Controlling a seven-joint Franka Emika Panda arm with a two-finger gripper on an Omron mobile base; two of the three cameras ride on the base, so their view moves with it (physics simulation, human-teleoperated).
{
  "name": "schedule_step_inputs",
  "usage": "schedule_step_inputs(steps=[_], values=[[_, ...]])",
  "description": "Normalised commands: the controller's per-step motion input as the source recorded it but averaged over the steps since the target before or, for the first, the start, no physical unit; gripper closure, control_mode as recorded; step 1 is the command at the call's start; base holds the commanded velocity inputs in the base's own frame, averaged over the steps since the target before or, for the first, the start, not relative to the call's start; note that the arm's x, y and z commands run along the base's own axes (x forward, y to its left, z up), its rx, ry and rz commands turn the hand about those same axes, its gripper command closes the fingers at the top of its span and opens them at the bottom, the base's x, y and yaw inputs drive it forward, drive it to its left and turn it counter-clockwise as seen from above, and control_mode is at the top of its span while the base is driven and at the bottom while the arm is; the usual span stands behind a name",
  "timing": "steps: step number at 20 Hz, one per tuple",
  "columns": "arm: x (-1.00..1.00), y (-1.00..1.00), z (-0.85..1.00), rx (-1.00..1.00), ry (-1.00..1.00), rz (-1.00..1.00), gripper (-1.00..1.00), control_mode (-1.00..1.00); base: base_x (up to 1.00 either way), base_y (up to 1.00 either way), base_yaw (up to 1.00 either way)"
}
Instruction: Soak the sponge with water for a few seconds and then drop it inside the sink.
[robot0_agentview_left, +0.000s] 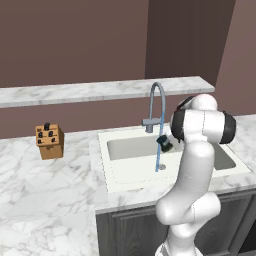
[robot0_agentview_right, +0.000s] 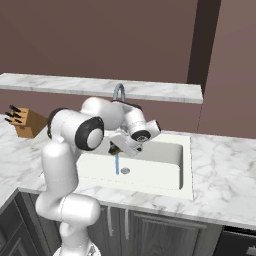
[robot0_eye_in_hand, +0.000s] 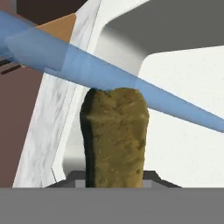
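Note:
The sponge (robot0_eye_in_hand: 116, 135), a yellow-green lump with a dark edge, stands up between the fingers of my gripper (robot0_eye_in_hand: 114, 178), which is shut on it. The water (robot0_eye_in_hand: 175, 105), a pale-blue stream, runs across the sponge's top end. From the left base view, my gripper (robot0_agentview_left: 164, 143) hangs over the white sink (robot0_agentview_left: 117, 175), just under the tap's spout, and the water (robot0_agentview_left: 158, 157) falls past it into the basin. In the right base view my gripper (robot0_agentview_right: 117, 148) holds the sponge (robot0_agentview_right: 114, 150) at the head of the water (robot0_agentview_right: 117, 165), above the sink (robot0_agentview_right: 185, 172).
A grey curved tap (robot0_agentview_left: 156, 102) rises behind the basin. A brown knife block (robot0_agentview_left: 50, 141) stands on the marble counter (robot0_agentview_left: 45, 190) left of the sink. A marble shelf (robot0_agentview_left: 100, 91) runs along the back wall. The small grey drain (robot0_agentview_right: 125, 171) lies in the basin floor.

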Motion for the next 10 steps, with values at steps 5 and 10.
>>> schedule_step_inputs(steps=[5,10], values=[[0.58,0.0,-0.27,0.01,0.09,0.0,1.0,-1.0,0.0,0.0,0.0],[0.67,0.0,-0.19,0.02,0.08,0.0,1.0,-1.0,0.0,0.0,0.0]])
